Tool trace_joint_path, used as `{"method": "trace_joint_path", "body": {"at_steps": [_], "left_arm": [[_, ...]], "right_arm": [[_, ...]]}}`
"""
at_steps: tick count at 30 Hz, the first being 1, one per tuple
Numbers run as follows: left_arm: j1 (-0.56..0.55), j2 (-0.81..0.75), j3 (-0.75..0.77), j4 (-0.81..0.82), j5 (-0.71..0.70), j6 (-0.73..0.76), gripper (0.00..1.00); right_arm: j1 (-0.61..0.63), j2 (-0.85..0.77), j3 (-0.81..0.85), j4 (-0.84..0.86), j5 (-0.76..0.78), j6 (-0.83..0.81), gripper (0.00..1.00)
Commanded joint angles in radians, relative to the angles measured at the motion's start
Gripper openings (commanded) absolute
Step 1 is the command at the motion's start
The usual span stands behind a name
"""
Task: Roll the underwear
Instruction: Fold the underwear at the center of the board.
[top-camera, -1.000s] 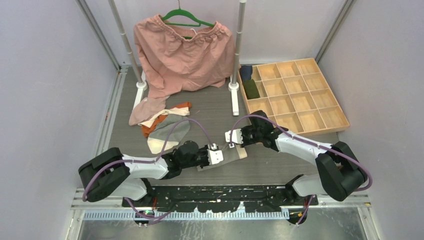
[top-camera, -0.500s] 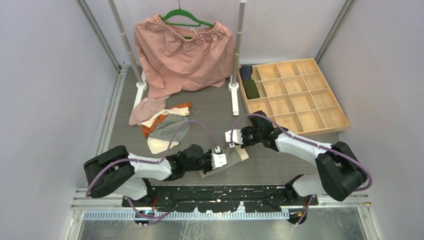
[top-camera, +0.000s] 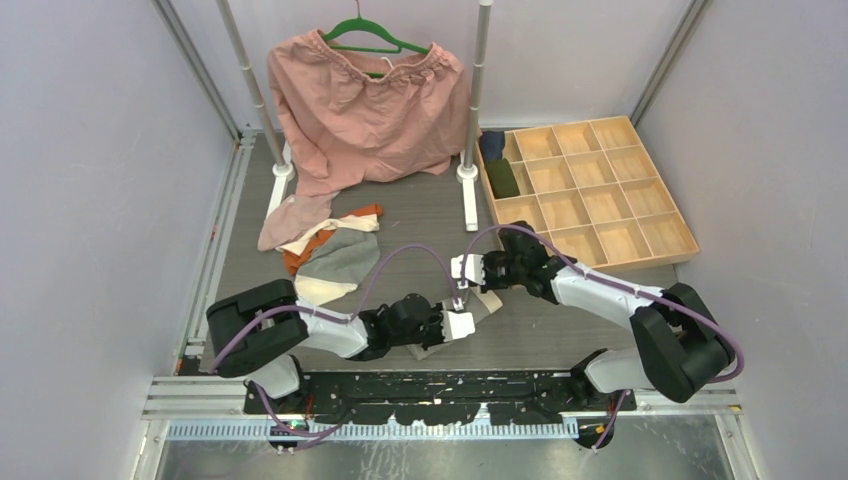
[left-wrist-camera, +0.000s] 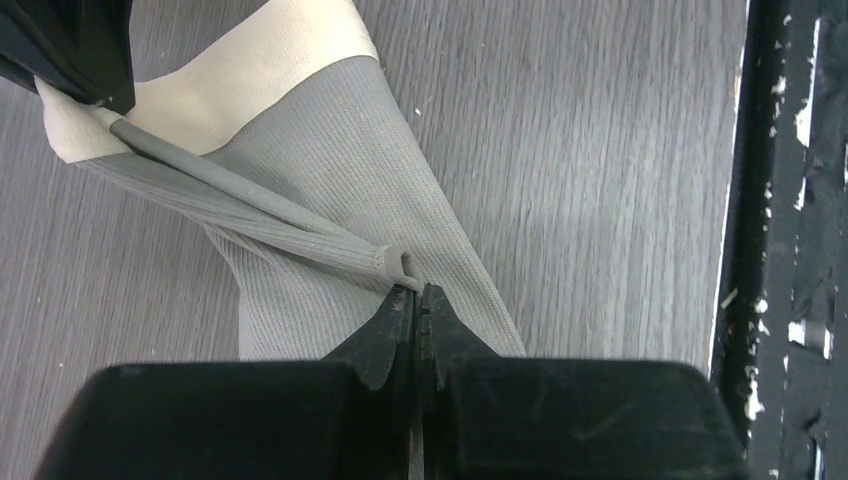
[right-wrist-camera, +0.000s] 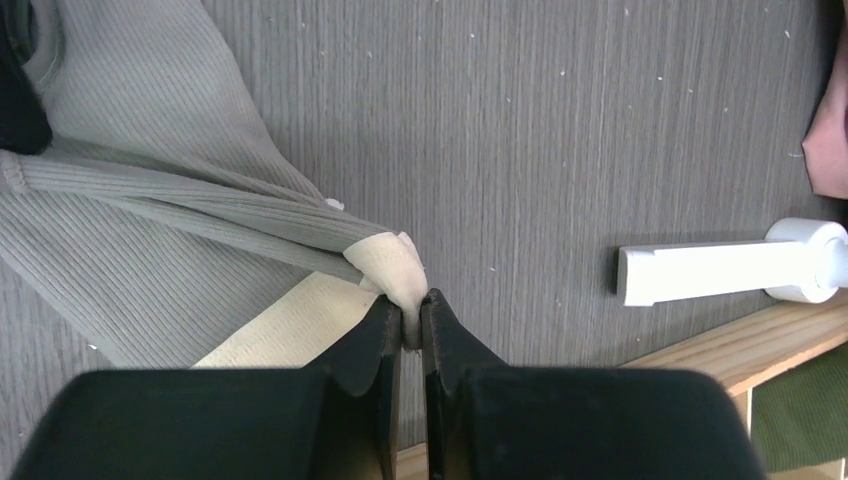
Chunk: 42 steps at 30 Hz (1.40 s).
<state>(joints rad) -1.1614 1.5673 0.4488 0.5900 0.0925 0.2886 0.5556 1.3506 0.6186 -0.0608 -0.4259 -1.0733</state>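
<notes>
L gripper jaws clamped on grey underwear hem, R gripper pinching its cream waistband

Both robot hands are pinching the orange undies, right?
Not orange. The two wrist views show the left gripper and the right gripper both pinching the grey underwear with its cream waistband. The orange piece lies untouched further back in the top view.
</notes>
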Motion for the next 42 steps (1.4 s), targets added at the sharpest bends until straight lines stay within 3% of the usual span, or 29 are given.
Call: {"method": "trace_joint_path", "body": {"at_steps": [1,11,21,29,42], "left_arm": [[-0.041,0.062,-0.007,-0.120,0.002,-0.064,0.01],[-0.038,0.082,-0.024,-0.093,-0.085,-0.100,0.01],[-0.022,0.084,-0.034,-0.068,-0.085,-0.123,0.01],[-0.018,0.088,-0.033,-0.066,-0.085,-0.134,0.01],[-0.009,0.081,-0.038,-0.066,-0.076,-0.140,0.01]], "right_arm": [[-0.030,-0.079,0.017,0.117,0.091,-0.011,0.01],[-0.028,-0.229,0.023,-0.123,0.070,-0.045,0.01],[0.024,-0.330,0.034,-0.462,0.104,-0.126,0.01],[0.104,-0.447,-0.034,-0.517,0.126,-0.101,0.01],[0.343,-0.427,-0.052,-0.576,0.258,-0.018,0.01]]}}
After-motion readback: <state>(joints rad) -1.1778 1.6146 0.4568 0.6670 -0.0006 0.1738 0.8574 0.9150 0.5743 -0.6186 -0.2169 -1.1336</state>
